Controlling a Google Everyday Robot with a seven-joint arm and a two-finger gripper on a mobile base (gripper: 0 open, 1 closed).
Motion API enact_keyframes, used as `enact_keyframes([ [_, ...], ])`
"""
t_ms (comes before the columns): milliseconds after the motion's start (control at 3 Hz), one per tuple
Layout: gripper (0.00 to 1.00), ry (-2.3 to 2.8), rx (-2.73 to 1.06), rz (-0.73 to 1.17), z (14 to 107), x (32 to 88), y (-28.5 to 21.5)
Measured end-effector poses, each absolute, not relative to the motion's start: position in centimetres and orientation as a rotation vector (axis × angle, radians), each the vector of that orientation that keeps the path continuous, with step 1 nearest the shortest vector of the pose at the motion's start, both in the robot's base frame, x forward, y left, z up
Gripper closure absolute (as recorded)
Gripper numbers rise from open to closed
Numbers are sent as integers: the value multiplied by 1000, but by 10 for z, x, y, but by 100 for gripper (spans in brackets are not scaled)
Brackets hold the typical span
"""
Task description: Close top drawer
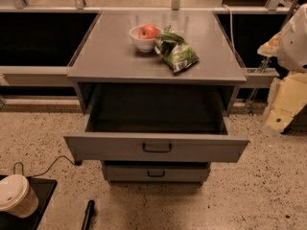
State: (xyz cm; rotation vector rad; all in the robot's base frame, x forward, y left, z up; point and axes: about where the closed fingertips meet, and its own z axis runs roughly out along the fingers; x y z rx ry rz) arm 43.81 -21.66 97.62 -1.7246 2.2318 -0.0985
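Observation:
The top drawer (201,150) is a wide grey metal drawer with a small dark loop handle (157,147) centred on its flat front. It is pulled far out of the grey cabinet (110,56), and its inside looks dark and empty. A second grey drawer (124,173) with a like handle sits shut below it. My arm and gripper (280,111) show as white and pale yellow parts at the right edge, to the right of the drawer's front corner and apart from it.
On the cabinet top stand a white bowl (142,43) holding a red apple (148,31) and a green snack bag (176,51). At bottom left a lidded paper cup (17,195) stands on a black tray (41,193). A cable (48,166) and a dark object (88,214) lie on the speckled floor.

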Motion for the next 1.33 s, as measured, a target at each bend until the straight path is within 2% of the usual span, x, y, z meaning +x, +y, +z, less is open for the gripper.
enact_keyframes([
  [667, 0, 2206, -1710, -42, 962, 434, -227],
  [1000, 0, 2197, -1663, 126, 913, 430, -254],
  [1333, 0, 2164, -1591, 377, 845, 426, -279],
])
